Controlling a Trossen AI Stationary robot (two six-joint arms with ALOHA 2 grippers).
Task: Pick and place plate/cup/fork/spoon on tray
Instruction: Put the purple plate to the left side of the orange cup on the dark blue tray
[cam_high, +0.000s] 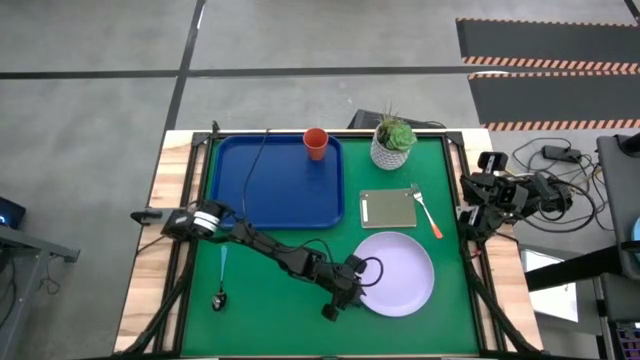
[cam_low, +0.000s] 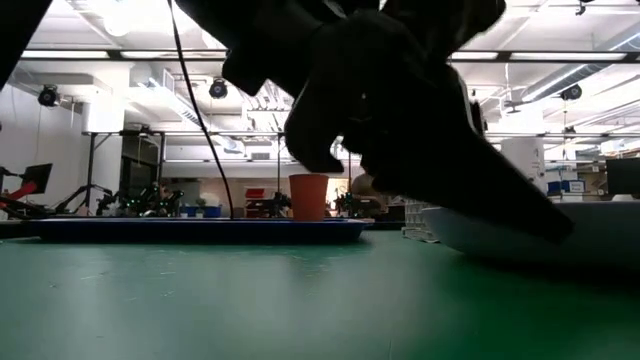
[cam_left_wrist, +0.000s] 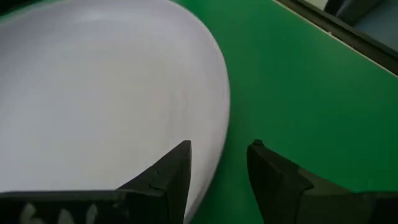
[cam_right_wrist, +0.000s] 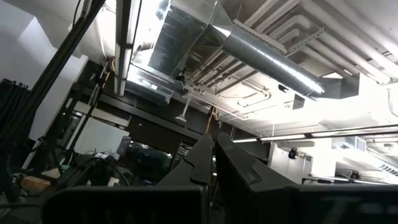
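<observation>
The lavender plate (cam_high: 396, 272) lies flat on the green mat at the near right. My left gripper (cam_high: 350, 292) reaches across the table to the plate's left rim. It is open, and in the left wrist view (cam_left_wrist: 219, 149) one finger stands over the plate (cam_left_wrist: 106, 93) and the other over the mat outside the rim. The orange-red cup (cam_high: 316, 143) stands in the far right corner of the blue tray (cam_high: 228, 200). The fork (cam_high: 428, 212) lies right of the pad. The spoon (cam_high: 221, 280) lies at the near left. My right gripper (cam_right_wrist: 215, 146) is shut, pointing up, at the table's right edge.
A grey-green square pad (cam_high: 388, 208) lies between the tray and the fork. A white pot with a green plant (cam_high: 394, 142) stands at the far edge. My right arm (cam_high: 500, 195) is folded beside the fork. Cables lie off the table's right side.
</observation>
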